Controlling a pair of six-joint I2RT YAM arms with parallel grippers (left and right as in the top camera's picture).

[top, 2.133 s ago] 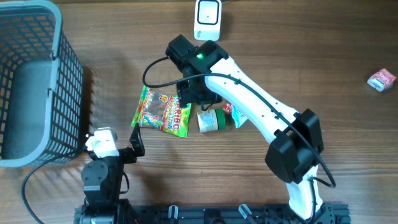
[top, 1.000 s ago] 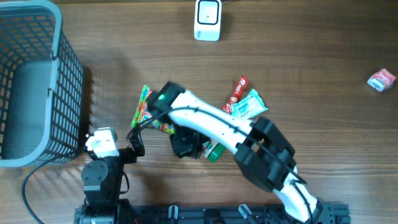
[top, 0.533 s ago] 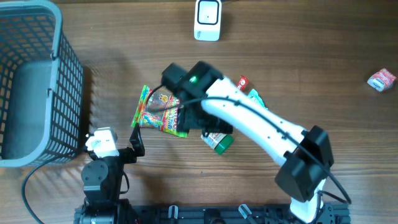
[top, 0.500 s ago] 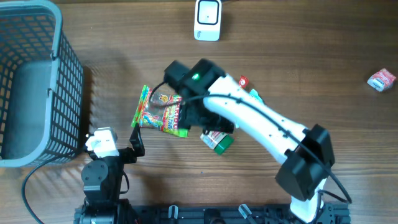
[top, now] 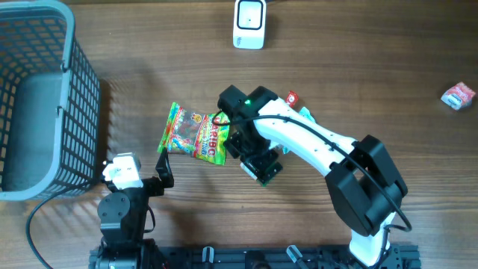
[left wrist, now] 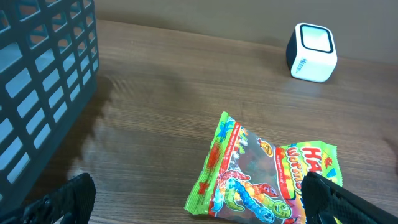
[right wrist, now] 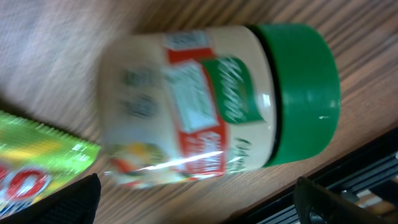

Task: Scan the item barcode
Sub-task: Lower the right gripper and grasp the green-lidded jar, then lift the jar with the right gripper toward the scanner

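Right arm [top: 314, 138]: base at the 5 o'clock edge of the surface [top: 388, 45], white links run toward 11 o'clock, then the wrist folds back down. That puts the right claw [right wrist: 208, 198] over the jar [right wrist: 186, 106], just off centre. Jaws are spread wide and clamp nothing. The wrist view has one fingertip in each lower corner, with the jar lying on its side on the wood beyond them

Left arm [top: 123, 205]: tucked in at 7 o'clock. Left claw [left wrist: 205, 194] is also spread wide and empty, facing 12 o'clock toward the gummy bag [top: 196, 134]

Jar: cream body, green lid, just beside the gummy bag at the bag's 3 o'clock. It's well apart from the scanner [top: 249, 22], which sits at the 12 o'clock edge

Hidden or unclear:
- overhead shows only a sliver of the jar, the claw covers the rest
- the jar is blurred in the wrist view
- red wrapper [top: 291, 97] and teal packet [top: 304, 113] are mostly under the arm
- basket [top: 78, 90] at 10 o'clock is cut off by the frame
- small red-white packet [top: 458, 96] at 3 o'clock is too small to identify

Text:
- gummy bag reads "HA" in big letters in the left wrist view, the rest is cut off
- jar label has a script word on a green patch, not readable
- scanner has small print on its side, illegible
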